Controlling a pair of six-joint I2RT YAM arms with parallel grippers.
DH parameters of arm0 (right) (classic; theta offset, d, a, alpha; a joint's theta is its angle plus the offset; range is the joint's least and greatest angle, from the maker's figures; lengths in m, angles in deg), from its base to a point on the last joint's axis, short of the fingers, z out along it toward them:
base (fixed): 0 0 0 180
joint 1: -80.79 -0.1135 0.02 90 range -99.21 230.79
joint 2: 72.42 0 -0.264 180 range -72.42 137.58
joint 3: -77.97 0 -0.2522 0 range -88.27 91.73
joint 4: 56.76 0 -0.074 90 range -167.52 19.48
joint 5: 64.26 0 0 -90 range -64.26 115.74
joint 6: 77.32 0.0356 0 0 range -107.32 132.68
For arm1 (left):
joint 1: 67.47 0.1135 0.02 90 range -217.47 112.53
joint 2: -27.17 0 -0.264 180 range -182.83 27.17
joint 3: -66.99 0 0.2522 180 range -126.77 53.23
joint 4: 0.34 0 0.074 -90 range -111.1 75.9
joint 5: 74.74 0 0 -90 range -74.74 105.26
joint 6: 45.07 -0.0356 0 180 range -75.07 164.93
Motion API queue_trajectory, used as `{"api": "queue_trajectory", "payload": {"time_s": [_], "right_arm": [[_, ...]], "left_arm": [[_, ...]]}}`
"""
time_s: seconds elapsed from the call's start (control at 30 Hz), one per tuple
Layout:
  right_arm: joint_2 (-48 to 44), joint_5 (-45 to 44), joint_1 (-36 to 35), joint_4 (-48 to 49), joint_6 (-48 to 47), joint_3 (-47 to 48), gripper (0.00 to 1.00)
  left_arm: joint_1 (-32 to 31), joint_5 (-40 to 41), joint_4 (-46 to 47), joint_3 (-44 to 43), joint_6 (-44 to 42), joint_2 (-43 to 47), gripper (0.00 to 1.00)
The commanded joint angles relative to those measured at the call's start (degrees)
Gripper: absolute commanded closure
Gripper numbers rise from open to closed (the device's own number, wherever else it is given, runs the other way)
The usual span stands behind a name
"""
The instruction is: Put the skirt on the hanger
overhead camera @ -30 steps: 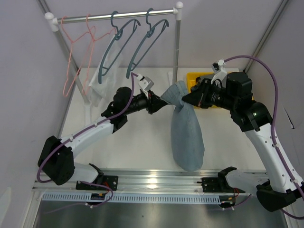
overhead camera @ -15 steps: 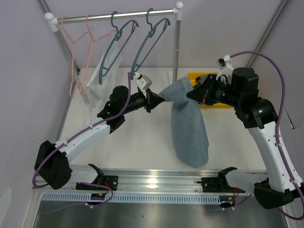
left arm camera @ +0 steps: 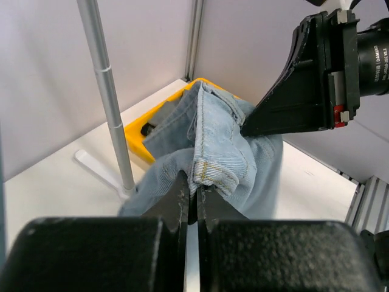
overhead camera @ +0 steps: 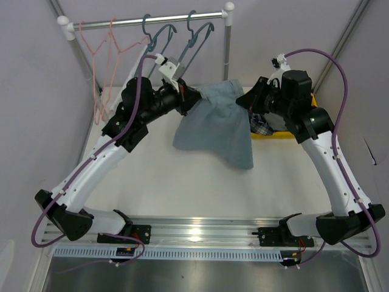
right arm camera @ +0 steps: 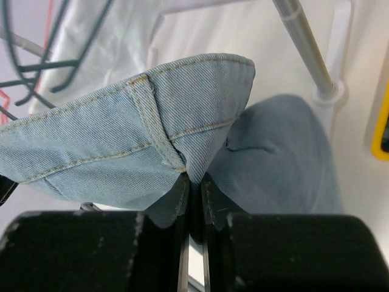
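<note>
My left gripper is pinched down to a sliver on the skirt; from its wrist camera I see a folded piece of the stitched denim waistband caught right at my fingertips, with the rest of the cloth bunching up just beyond them. My right gripper is just as narrow, and it holds the waistband too; its wrist view shows the seam and a belt-loop strip rising straight out of the closed jaws. The two grippers face each other, tip toward tip, with the waistband drawn across the gap between them; the body of the skirt hangs below both, lifted at the top, its lower hem drooping toward the white table on the right gripper's side. From the left wrist the black wedge of the right gripper sits ahead and to the right, its point touching the denim. The two blue-grey hangers hang on the rail above and just behind my left gripper, apart from the skirt; the pink hangers hang farther out past its wrist. The rack's upright post stands between and beyond my two grippers; ahead of the left fingers it rises to the left of the denim. A yellow bin lies beyond the skirt, close under the right gripper; it holds a checked cloth.
</note>
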Motion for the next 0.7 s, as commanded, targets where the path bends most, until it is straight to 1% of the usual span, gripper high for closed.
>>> {"api": "queue_trajectory", "payload": {"time_s": [0.0,0.03,0.07,0.1,0.13,0.17,0.2,0.23,0.27,0.3,0.33,0.37,0.4,0.43,0.47,0.5,0.53,0.57,0.63,0.67], "right_arm": [[-4.1,-9.0,-0.9,6.4,-0.9,0.6,1.00],[-5.0,-9.9,-1.7,6.8,-0.6,-1.2,1.00],[-7.4,-10.7,-2.6,7.1,-0.2,-6.6,1.00],[-8.8,-11.2,-5.0,8.3,0.9,-10.3,1.00],[-10.4,-12.8,-6.3,9.2,1.7,-14.3,1.00],[-13.9,-13.7,-7.9,10.1,2.8,-18.7,1.00],[-15.7,-14.3,-11.0,12.4,4.2,-28.1,1.00],[-17.4,-15.1,-12.8,13.7,7.9,-32.9,0.99],[-19.1,-15.9,-14.8,15.0,10.0,-37.9,0.93],[-21.5,-17.4,-19.0,17.6,12.3,-47.1,0.88],[-22.5,-18.1,-21.3,18.4,16.8,-51.2,0.84],[-23.1,-20.5,-23.4,19.1,18.9,-54.7,0.75],[-24.2,-21.6,-25.5,20.0,20.8,-57.8,0.70],[-24.5,-22.4,-28.8,19.9,24.3,-61.8,0.65],[-24.9,-24.1,-30.1,19.5,25.5,-62.8,0.56],[-25.6,-25.3,-31.3,17.1,26.3,-63.1,0.52],[-25.9,-26.6,-32.7,15.3,27.1,-62.3,0.45],[-26.5,-27.8,-33.0,13.5,27.2,-61.6,0.40],[-28.1,-30.0,-33.1,8.7,26.5,-59.7,0.33],[-28.5,-30.8,-32.9,7.3,25.4,-57.3,0.29]], "left_arm": [[0.4,2.5,-6.9,-8.1,-1.6,1.2,1.00],[0.5,1.8,-8.2,-7.9,-1.3,1.5,1.00],[0.4,1.2,-9.4,-6.7,-0.8,1.8,1.00],[0.2,0.3,-10.5,-5.3,0.0,3.3,1.00],[0.1,-0.2,-10.5,-1.2,2.4,4.5,1.00],[-0.2,-0.5,-9.2,4.7,3.7,5.8,1.00],[-0.8,-1.1,-8.4,7.9,4.9,8.3,1.00],[-1.2,-1.2,-7.7,17.4,7.5,9.5,1.00],[-1.6,-0.9,-6.6,20.6,8.8,10.5,1.00],[-2.8,-0.8,-5.7,24.0,10.0,11.5,1.00],[-3.5,-0.4,-4.8,30.6,12.4,13.2,1.00],[-4.1,-0.2,-2.1,36.8,13.9,14.0,1.00],[-5.1,-0.4,-0.8,39.5,15.4,14.5,1.00],[-5.8,-1.1,0.2,44.3,17.7,15.1,1.00],[-7.6,-0.6,1.6,47.8,18.3,15.4,1.00],[-8.4,0.3,1.8,50.5,18.9,16.0,1.00],[-9.0,1.3,2.0,51.5,20.0,16.5,1.00],[-9.8,1.5,2.2,52.4,20.6,16.7,1.00],[-10.4,2.2,1.4,54.4,21.4,16.9,1.00],[-11.0,3.2,0.3,54.6,21.5,17.0,1.00]]}}
